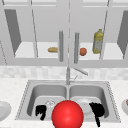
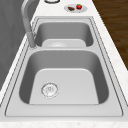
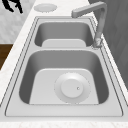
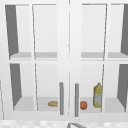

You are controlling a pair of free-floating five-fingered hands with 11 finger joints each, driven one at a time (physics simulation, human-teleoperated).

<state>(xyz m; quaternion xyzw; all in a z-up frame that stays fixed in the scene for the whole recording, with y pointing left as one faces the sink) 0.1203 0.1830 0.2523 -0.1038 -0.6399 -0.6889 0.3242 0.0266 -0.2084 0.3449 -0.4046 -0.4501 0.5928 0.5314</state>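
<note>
In the front view the left robot hand hangs in the air before the front edge of the sink, on the side of the left basin, and the right robot hand hangs before the right basin. Between them, close to both, there is a big red ball, which covers the middle of the sink's front rim; I cannot tell if any hand touches it, but each seems a little apart from it. The fingers of the left hand point down, those of the right hand up and to the left, and all look loosely bent, holding nothing; the picture is rough here, so this is only my best reading. In the right side view a black hand shows at the top left corner, above the worktop, and I cannot say which hand it is. A round white plate lies flat on the bottom of the right basin, and the drain sits on the bottom of the left basin. The faucet stands behind the wall between the two basins, with its spout turned over the right one. On the worktop left of the sink there is an empty plate, and right of the sink there is a small plate with a red piece and a brown piece on it. Above the sink the wall cabinet has glass doors; on its lower shelf stand a bread roll, an orange-red fruit and a yellow bottle.
</note>
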